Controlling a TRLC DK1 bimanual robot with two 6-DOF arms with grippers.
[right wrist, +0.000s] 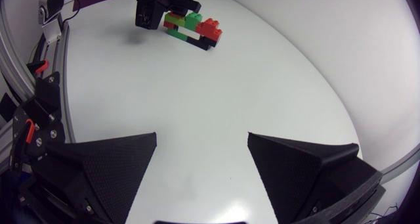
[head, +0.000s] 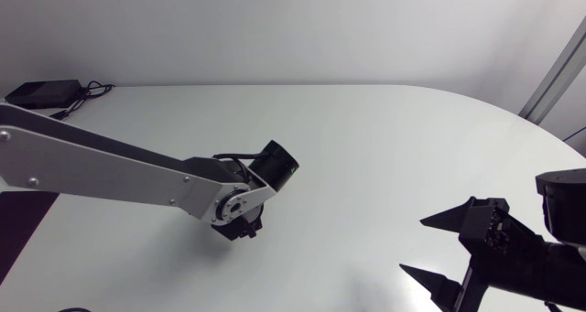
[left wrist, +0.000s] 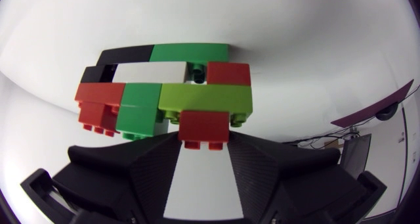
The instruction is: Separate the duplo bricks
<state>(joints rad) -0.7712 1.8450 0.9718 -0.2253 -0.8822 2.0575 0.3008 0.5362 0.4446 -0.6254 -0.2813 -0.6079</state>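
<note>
Looked down on a white table point(head: 385, 147), with a black box point(head: 41, 94) and its cables at the far left corner. Traced the left arm point(head: 110, 166) in from the left edge to about the table's middle, wrist turned downward and covering the bricks point(left wrist: 164, 96) from above. Found, through the left wrist view, the left gripper point(left wrist: 203, 145) pinching a red brick point(left wrist: 204, 124) from two sides, its fingers point(left wrist: 131, 171) drawn in with one tip pressed against each side. Placed that red brick at the near edge of the joined cluster, right between the fingertips, with all the other bricks standing ahead of the gripper. Counted a near row of red, green and lime pieces just beyond it, then a white piece and a small red one, then a far row of black and green. Saw every piece still locked to its neighbours, none apart. Noted the right arm point(head: 558, 248) at the table's lower right corner, well apart from the left one. Found the right gripper point(right wrist: 202, 135) spread wide, holding nothing between its fingers but bare tabletop. Spotted the cluster from there too, far ahead across the table, hanging off the left gripper's tips, with a soft shadow on the table just beside that gripper. Could not tell whether the cluster's far end touched the surface.
</note>
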